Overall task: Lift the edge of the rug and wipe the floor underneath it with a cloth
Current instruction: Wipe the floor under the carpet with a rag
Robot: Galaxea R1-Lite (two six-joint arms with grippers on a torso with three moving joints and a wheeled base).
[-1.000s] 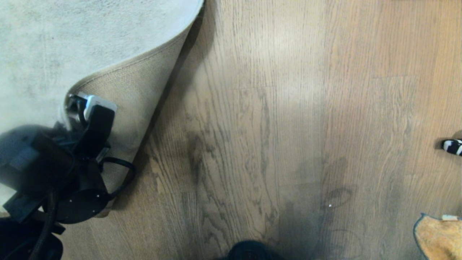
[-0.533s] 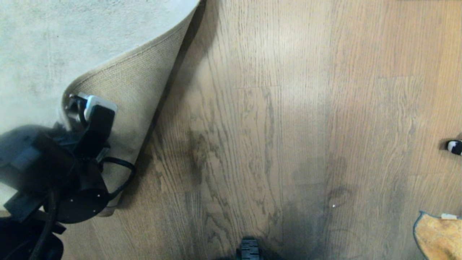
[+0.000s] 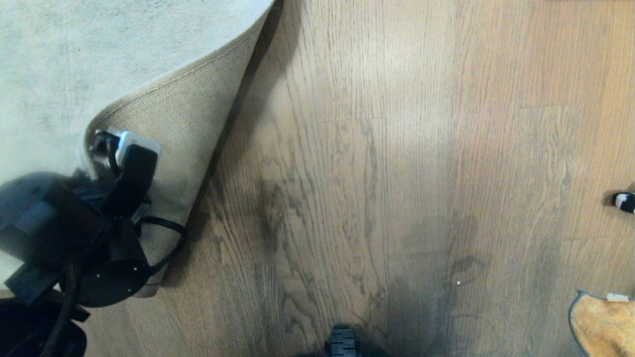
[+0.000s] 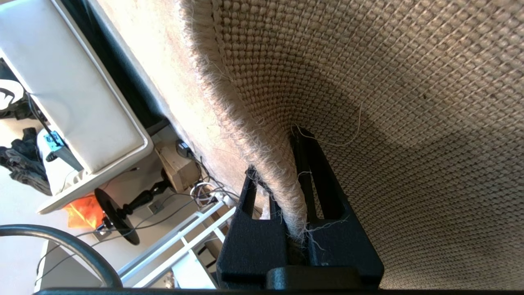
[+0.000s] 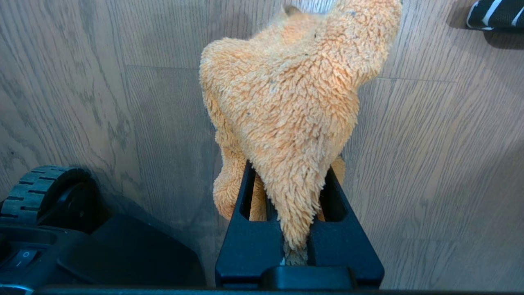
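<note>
Between the earlier head view and this one the whole scene slides slightly, which reads as the camera shifting rather than the objects: a dark wheel (image 3: pixel 342 343) has come into sight at the lower edge and the striped item (image 3: pixel 624 202) at the far right shows less of itself, while the arm has kept its pose. On the robot's left, the left gripper (image 4: pixel 291 172) is clamped on the rug edge (image 3: pixel 168 129), its jaws closed tight with the frayed border pinched between them, holding the corner peeled back so the tan woven backing faces up over the pale pile. Bare brown floor (image 3: pixel 347 163) lies exposed beside the fold, streaked with darker grain. At the lower right corner of the head view the cloth (image 3: pixel 603 325) hangs just above the planks, and the right wrist view shows the right gripper (image 5: pixel 301 205) shut on its fluffy orange bulk, well apart from the lifted corner. Risk here looks twofold. Loose threads and a narrow bite on the border suggest the heavy rug could slip free and drop back over the planks before wiping begins. The cloth is pinched by one bunched fold, so a hard drag across the wood might pull it from the jaws.
</note>
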